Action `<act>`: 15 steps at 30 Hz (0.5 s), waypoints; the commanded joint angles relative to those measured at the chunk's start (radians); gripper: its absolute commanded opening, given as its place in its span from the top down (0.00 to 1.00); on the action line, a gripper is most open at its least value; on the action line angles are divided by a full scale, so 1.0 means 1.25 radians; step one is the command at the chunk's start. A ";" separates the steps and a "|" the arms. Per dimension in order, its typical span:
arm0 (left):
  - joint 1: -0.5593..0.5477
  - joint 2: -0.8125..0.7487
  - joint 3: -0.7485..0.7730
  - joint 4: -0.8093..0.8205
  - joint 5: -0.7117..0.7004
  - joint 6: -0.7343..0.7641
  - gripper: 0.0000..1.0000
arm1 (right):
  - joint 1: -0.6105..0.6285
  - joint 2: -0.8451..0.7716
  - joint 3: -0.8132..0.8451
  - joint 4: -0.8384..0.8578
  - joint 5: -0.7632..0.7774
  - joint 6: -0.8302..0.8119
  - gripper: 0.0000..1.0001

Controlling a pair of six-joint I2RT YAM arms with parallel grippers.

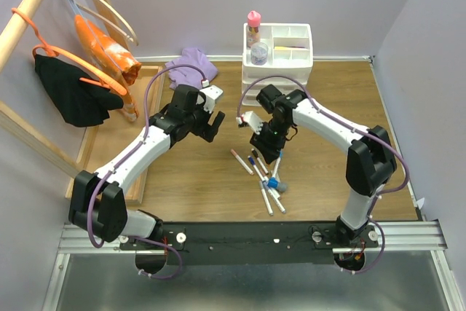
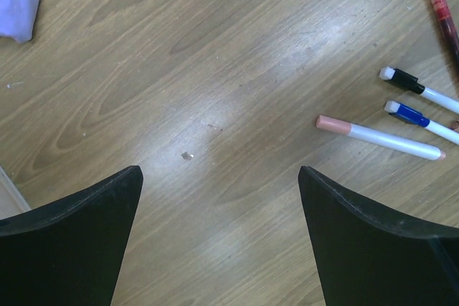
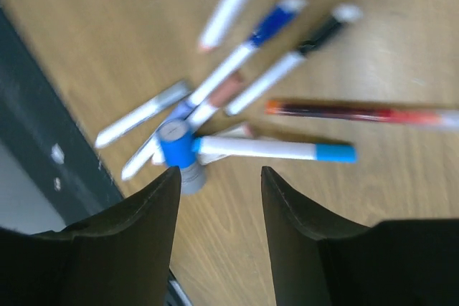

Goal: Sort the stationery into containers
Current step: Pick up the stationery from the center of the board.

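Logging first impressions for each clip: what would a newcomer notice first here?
A loose heap of markers lies on the wooden table in front of the arms, with the right tool open above it. At the back stands a white drawer unit, a pink-capped bottle already in its top tray. The left tool hangs open over bare wood left of the heap.

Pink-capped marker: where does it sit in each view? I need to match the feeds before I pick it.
Top external: the pink-capped marker is the leftmost of the loose markers, lying diagonally.
Left wrist: right of centre, cap pointing left.
Right wrist: top centre, its cap end cut off by the frame.
Shared landmark: the blue-capped marker lying right beside it, clearest in the wrist views.
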 commanded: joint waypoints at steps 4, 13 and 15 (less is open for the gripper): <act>-0.005 -0.024 0.007 -0.018 -0.023 0.021 0.02 | -0.037 -0.039 -0.006 0.263 0.301 0.418 0.46; -0.004 0.001 0.040 -0.030 -0.013 0.027 0.02 | -0.155 0.016 0.033 0.284 0.261 0.603 0.50; -0.002 0.005 0.045 -0.033 -0.015 0.030 0.02 | -0.155 0.027 0.043 0.300 0.239 0.541 0.49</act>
